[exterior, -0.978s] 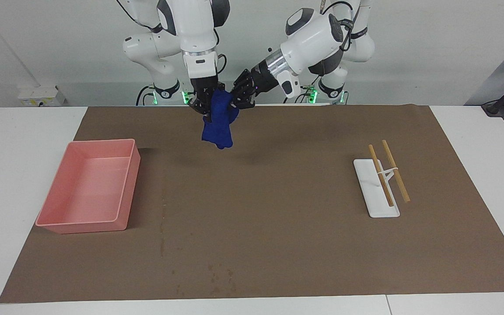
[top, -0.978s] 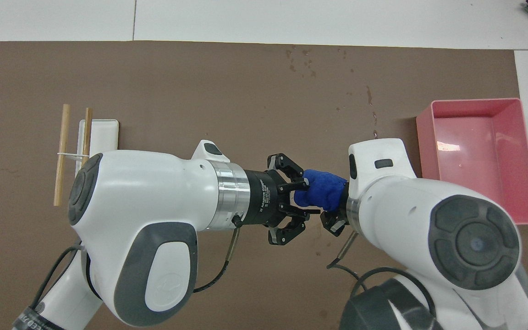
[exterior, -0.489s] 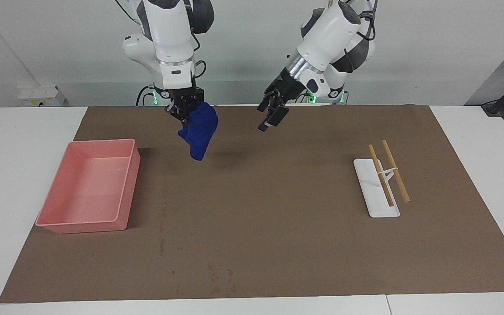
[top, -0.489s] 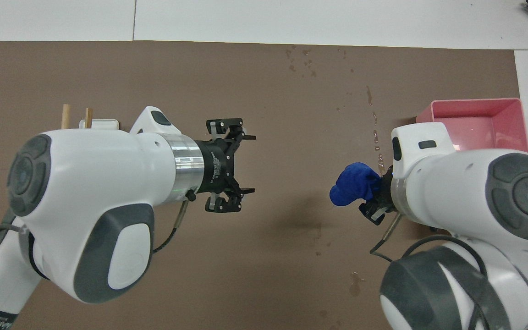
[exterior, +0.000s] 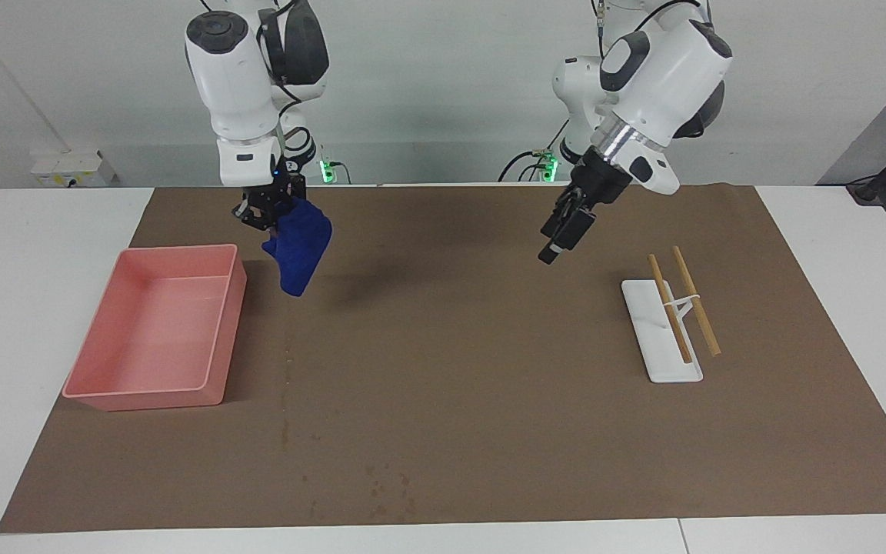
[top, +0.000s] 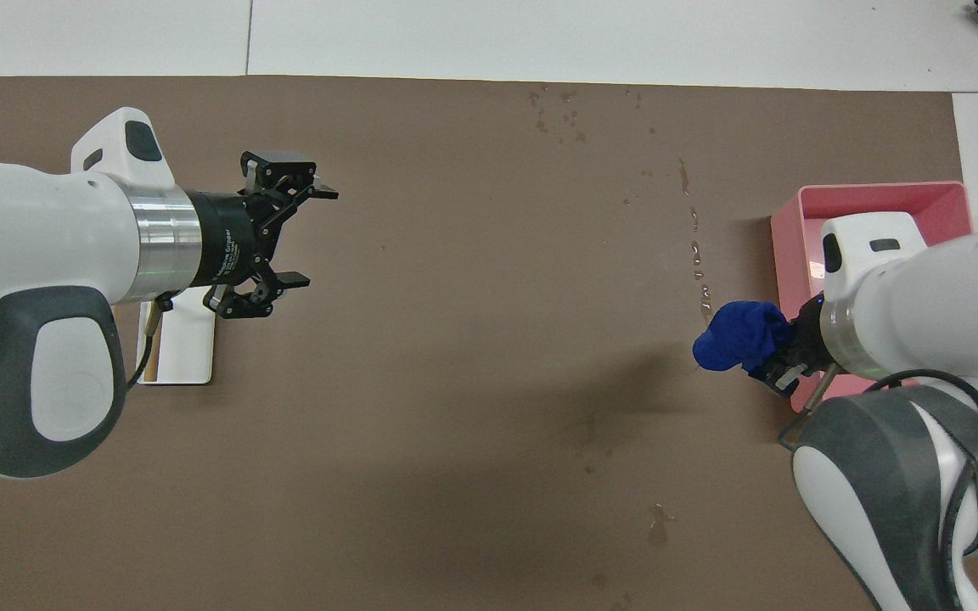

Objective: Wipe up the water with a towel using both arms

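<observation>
A: Where's the towel (exterior: 298,243) right now?

B: I've got it pinched in the right gripper (exterior: 264,217), fingers clamped on its top edge. It hangs bunched in the air, just beside the pink tray (exterior: 97,391), at the tray's corner nearest the robots and over the brown mat (exterior: 489,400), not over the tray itself.

A: And the left gripper (top: 295,236)?

B: Fingers spread wide, holding nothing. It's up in the air toward the left arm's end of the desk, well apart from the tray, over the mat near the white stand (exterior: 662,338) with its two wooden sticks.

A: What worries you from here?

B: The water drops (top: 696,251) lie on the mat beside the tray and run out toward the edge farthest from the robots. The towel is wadded, so if I lower it as is, I think only a lump will touch and it will smear rather than soak. Swinging low past the tray, it could also snag the rim. And a one-corner pinch on thick plush may slip under drag.
</observation>
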{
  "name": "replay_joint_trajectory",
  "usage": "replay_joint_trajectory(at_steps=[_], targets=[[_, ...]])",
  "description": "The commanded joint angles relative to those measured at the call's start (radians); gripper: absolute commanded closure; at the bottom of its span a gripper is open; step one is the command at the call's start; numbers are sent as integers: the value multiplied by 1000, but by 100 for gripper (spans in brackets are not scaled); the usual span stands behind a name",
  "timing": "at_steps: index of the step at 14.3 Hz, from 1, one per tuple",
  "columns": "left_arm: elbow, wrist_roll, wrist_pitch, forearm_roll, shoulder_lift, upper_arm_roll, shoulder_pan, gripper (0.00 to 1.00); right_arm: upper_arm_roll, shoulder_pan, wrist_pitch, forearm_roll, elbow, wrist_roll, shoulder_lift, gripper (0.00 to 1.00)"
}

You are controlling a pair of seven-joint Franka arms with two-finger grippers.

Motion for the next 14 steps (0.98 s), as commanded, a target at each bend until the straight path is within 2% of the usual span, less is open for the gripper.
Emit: replay_joint_trajectory(at_steps=[1, 6, 9, 11, 13, 14], targets=[[22, 142, -79, 139, -7, -9, 12, 0, 12, -44, 14, -4, -59, -8, -4, 100], [133, 564, -325, 289, 18, -7, 89, 0, 12, -78, 25, 2, -138, 78, 16, 100], [163, 798, -454, 343, 19, -7, 129, 0, 12, -78, 78, 5, -189, 124, 26, 100], [183, 926, -509, 392, 21, -7, 138, 0, 12, -80, 92, 5, -206, 138, 35, 100], [185, 1050, -546, 417, 19, -7, 164, 0, 12, -81, 171, 6, -209, 146, 92, 100], [176, 1054, -547, 415, 16, -7, 170, 0, 13, -78, 216, 8, -214, 173, 118, 100]])
